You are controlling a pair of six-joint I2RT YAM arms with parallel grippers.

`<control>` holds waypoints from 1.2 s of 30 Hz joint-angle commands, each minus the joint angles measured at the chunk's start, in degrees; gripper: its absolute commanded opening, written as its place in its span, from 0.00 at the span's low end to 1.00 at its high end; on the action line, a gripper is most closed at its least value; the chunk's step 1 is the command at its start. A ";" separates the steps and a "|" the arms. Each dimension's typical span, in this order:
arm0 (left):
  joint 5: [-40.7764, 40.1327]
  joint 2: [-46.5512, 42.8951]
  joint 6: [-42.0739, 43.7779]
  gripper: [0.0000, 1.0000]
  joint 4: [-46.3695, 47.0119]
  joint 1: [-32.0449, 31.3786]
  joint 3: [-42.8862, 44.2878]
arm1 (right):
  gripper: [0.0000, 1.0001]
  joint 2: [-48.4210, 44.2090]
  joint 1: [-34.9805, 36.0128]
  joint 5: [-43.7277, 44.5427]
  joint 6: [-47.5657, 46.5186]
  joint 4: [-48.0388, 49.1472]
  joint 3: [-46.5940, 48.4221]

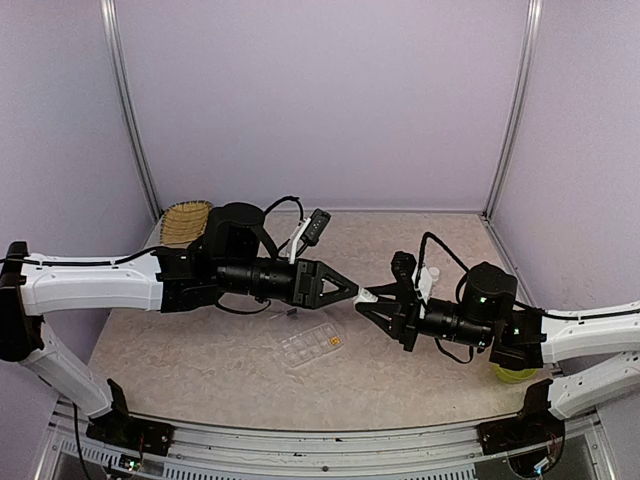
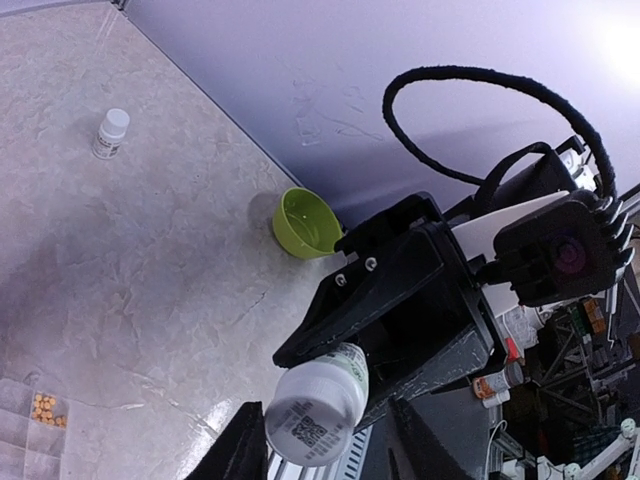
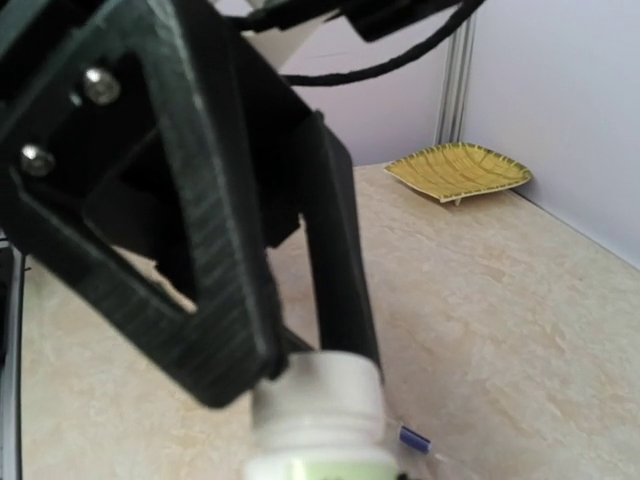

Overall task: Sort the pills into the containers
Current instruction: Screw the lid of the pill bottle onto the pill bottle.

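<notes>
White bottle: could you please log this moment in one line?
left gripper: closing on white bottle | right gripper: shut on it | organizer box: untouched

The organizer box point(image 1: 310, 347) is clear, flat and oblong. It lies flat on the table point(image 1: 200, 350), below the raised white bottle point(image 1: 367, 296) and a little to its left, on the side towards the arm bases. It sits at a slant, and its small cells point(image 2: 18, 428) are in rows. A cluster of orange-yellow pills point(image 1: 337, 342) fills one cell at the end nearest the bottle.
</notes>
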 commanded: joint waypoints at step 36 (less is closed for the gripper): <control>17.10 -7.02 16.06 0.09 19.47 -4.32 -6.58 | 0.00 -4.87 0.52 -11.44 29.04 5.82 -0.75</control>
